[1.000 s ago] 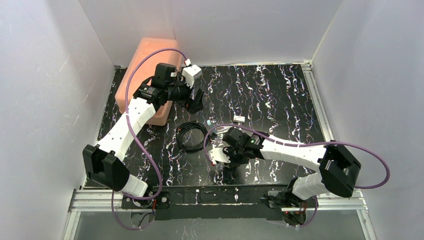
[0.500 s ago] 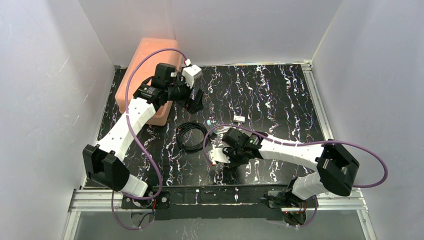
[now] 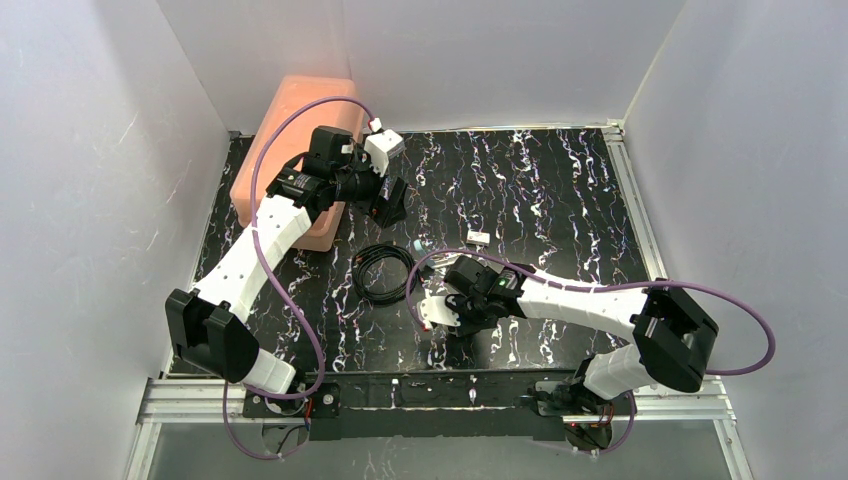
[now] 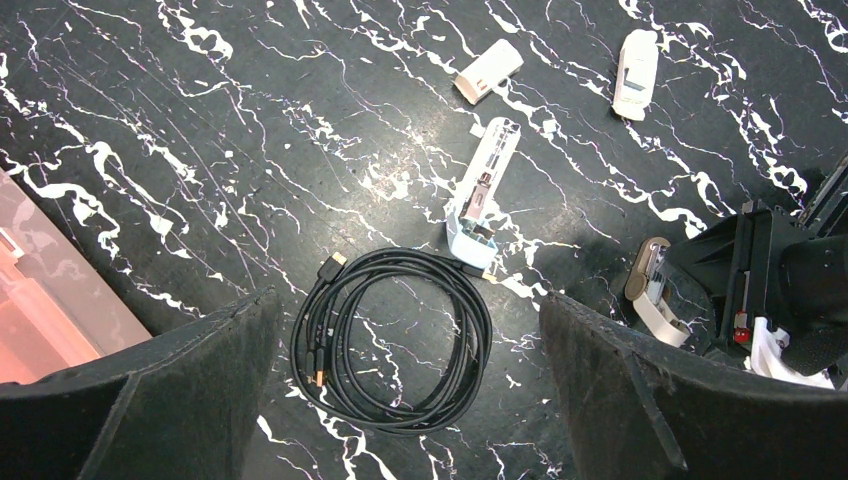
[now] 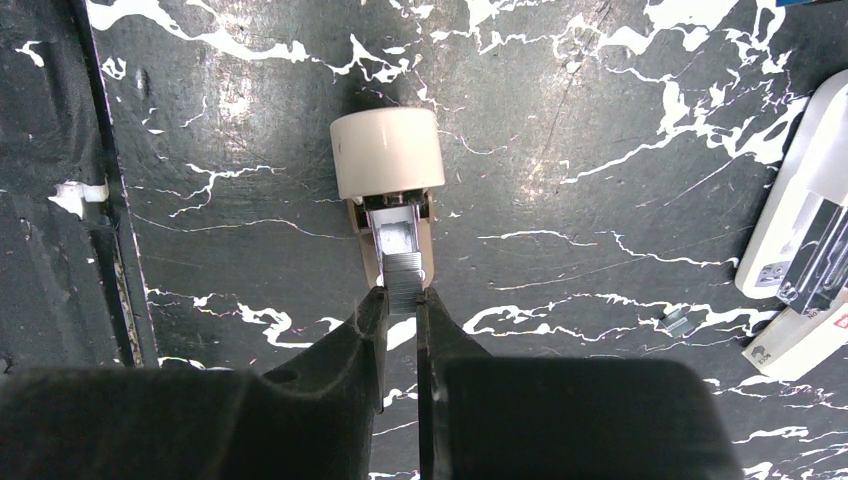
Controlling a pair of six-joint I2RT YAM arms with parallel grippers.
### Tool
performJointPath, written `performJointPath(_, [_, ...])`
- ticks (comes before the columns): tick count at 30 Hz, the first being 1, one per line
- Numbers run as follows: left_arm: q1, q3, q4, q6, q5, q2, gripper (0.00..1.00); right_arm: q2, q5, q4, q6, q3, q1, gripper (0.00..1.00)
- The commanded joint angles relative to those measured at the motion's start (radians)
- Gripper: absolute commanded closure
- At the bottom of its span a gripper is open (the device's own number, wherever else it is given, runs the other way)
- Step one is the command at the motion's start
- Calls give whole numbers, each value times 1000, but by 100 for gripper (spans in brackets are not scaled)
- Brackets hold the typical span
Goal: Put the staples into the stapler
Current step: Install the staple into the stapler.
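Worktop [image 3: 560, 190], black with white veining, carries all items; positions are referenced to the cable coil [image 3: 383, 272]. Left arm [image 3: 265, 235] rises from its near-left base and reaches to the coil's far side, with its wrist turned downward. The left jaws stand wide apart above the worktop, and their fingers [image 4: 180, 380] frame the coil in the left wrist view. Right arm [image 3: 580, 298] folds at an elbow well right of the coil. Its forearm stretches low and leftward, ending just near-right of the coil, and the right jaws are drawn narrow onto a strip. Salmon-pink bin [image 3: 290, 115] stands far-left of the coil, against the back wall. Stapler [image 4: 487, 180] lies just beside the coil's far-right rim, light-blue end toward the coil and silver channel facing up, apart from both arms. A second stapler, tan with a cream rounded cover, lies flat near-right of the coil. The staples [image 5: 403, 272], a ribbed silvery strip, project from it and are pinched between the right fingertips [image 5: 372, 315]. The left wrist view shows a white block [image 4: 488, 70] and a second white piece [image 4: 635, 72] beyond the first stapler from the coil; the top view shows only one clearly. The only writing is small red print on a pale, metal-channelled item [image 5: 795, 260] cut by the right wrist view's edge, and it cannot be read.
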State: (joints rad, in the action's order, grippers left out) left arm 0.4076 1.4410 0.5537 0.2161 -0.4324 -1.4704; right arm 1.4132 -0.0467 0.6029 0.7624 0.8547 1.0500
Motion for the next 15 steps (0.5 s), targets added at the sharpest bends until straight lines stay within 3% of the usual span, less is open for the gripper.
performJointPath(1, [-6, 34, 15, 8, -1, -2, 1, -9, 7, 14, -12, 13, 10, 99])
performJointPath(15, [-6, 40, 16, 8, -2, -5, 1, -2, 31, 15, -18, 7, 16, 99])
